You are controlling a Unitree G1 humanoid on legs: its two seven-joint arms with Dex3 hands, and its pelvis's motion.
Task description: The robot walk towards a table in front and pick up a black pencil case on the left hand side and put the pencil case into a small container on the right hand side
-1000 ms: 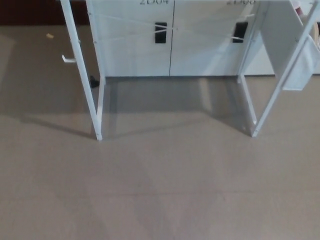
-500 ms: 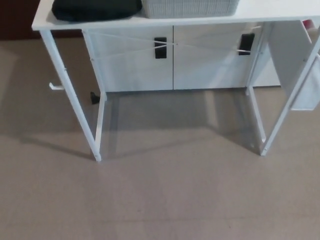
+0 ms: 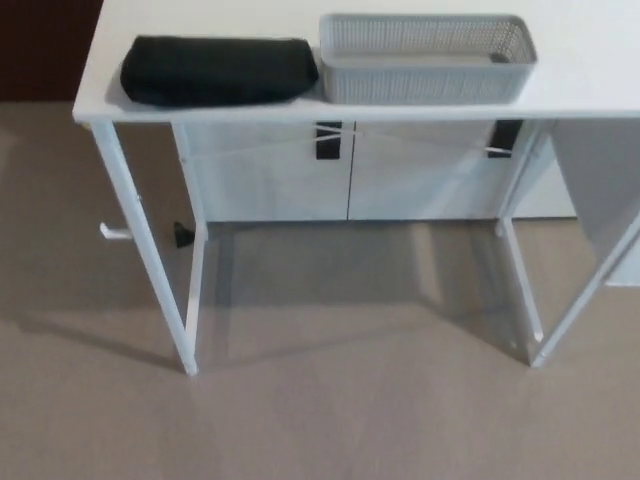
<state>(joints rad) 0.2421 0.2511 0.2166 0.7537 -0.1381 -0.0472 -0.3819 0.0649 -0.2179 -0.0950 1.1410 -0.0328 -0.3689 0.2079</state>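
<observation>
Neither of my hands is in view, so I cannot tell their state. The black pencil case (image 3: 218,70) lies flat on the white table (image 3: 590,60), just left of the grey mesh container (image 3: 425,60). It looks soft and light; I judge a mid-body pinch across its width best.

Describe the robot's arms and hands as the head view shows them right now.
Neither arm nor hand shows in the head view, so their look cannot be told. The white table, the black pencil case, the grey container and the floor are visible.
</observation>
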